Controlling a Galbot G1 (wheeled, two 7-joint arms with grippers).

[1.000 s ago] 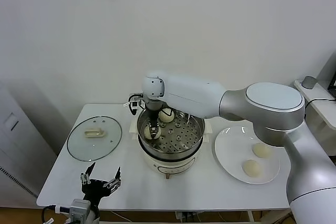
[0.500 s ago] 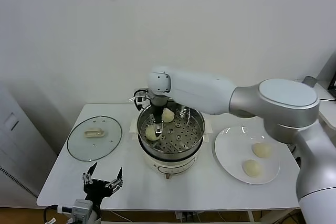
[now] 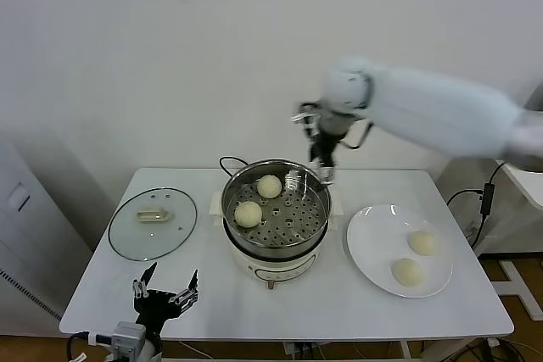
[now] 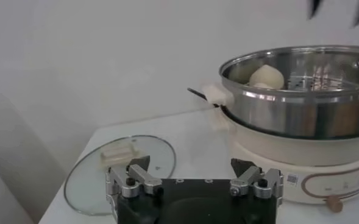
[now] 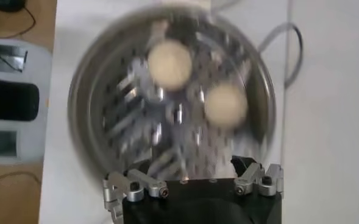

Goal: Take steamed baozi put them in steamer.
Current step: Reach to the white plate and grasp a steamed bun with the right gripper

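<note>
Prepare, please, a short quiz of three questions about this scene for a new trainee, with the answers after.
1. How many steamed baozi lie in the steamer, and how many on the white plate?
2. True or false: the glass lid is on the steamer.
3. Which gripper is above the steamer's far rim? A) left gripper B) right gripper

Key
1. Two in the steamer, baozi and baozi; two on the plate, baozi and baozi.
2. False. It lies flat on the table, on the robot's left of the steamer.
3. B. The right gripper hangs there, open and empty; the left gripper waits, open, at the table's near edge.
</note>
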